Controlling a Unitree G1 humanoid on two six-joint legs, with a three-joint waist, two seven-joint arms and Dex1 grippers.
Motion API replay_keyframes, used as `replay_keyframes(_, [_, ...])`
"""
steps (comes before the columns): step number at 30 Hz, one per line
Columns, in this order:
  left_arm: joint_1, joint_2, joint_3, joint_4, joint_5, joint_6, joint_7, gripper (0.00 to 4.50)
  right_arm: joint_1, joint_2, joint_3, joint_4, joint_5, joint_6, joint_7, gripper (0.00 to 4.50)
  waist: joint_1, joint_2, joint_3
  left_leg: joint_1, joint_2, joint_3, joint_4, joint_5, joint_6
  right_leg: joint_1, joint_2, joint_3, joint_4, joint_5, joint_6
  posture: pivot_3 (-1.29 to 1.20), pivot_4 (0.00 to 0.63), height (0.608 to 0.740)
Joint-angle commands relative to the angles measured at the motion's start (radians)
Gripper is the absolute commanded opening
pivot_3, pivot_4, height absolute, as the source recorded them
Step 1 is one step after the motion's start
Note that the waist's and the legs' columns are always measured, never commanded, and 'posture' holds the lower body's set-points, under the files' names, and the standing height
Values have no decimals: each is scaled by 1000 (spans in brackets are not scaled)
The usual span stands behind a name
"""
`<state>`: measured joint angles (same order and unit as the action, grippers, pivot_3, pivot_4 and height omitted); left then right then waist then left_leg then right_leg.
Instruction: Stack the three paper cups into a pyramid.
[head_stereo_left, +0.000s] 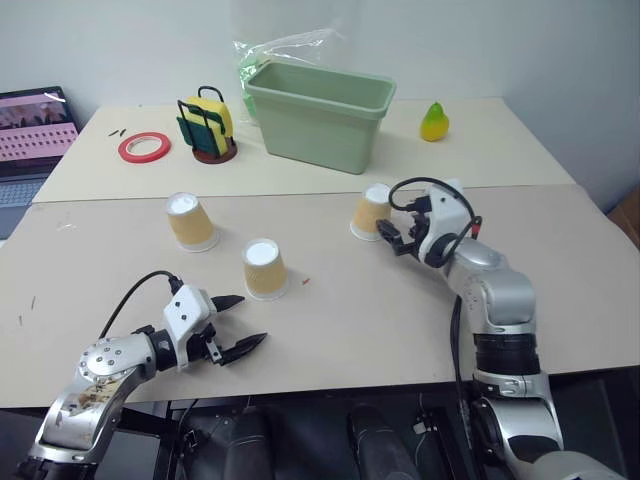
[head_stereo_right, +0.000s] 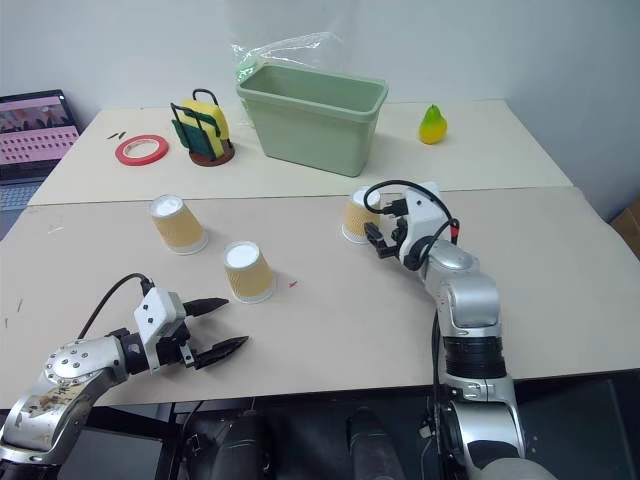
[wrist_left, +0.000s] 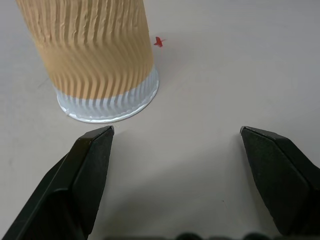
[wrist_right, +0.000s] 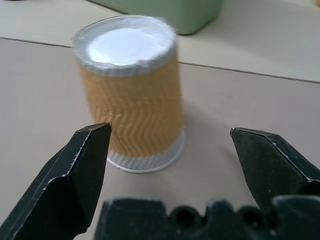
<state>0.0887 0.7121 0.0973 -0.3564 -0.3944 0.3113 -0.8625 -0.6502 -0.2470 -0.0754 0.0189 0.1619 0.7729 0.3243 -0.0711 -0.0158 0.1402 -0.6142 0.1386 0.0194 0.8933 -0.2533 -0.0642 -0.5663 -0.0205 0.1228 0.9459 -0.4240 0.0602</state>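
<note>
1. Hovering nearest me at about 7 o'clock, my left gripper (head_stereo_left: 238, 322) has its fingers spread wide and holds nothing.
2. Just beyond it, the middle cup (head_stereo_left: 264, 268) stands upside down on the table (head_stereo_left: 330, 330).
3. At 10 o'clock sits the left cup (head_stereo_left: 190, 221), also inverted, well apart.
4. My right gripper (wrist_right: 170, 135) at 2 o'clock gapes wide and empty just short of the right cup (wrist_right: 131, 90).
5. Farthest, at 12 o'clock, is the green tub (head_stereo_left: 318, 112).
</note>
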Motion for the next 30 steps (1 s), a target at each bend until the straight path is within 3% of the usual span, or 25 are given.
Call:
replay_keyframes(1, [4,5,15,-23,-2,3,4,4314,-62,4,18,36,1,-68,9,4471,0,0,0,0,0,0,0,0,0,0,0,0,0,0,0,0,150,645])
replay_keyframes(12, [30,9,33,-51,-9,15,21,4314,-203,18,66,335,-44,-270,10,4471,-1,0,0,0,0,0,-1,0,0,-1,0,0,0,1,-2,0,150,645])
replay_keyframes(19, [40,7,38,-60,-8,19,27,4314,-223,20,60,365,-42,-303,16,4471,0,0,0,-1,0,0,-1,0,0,-1,0,0,0,3,-6,0,150,645])
replay_keyframes(23, [45,5,39,-61,-8,19,29,4314,-221,19,57,351,-36,-300,19,3429,-1,0,0,-1,0,0,-1,0,0,-1,0,0,0,3,-6,0,150,645])
replay_keyframes(30, [42,4,33,-55,-6,17,27,4314,-207,3,38,297,-9,-278,40,3429,0,1,0,-1,0,0,-1,0,0,-1,0,0,1,3,-6,0,150,645])
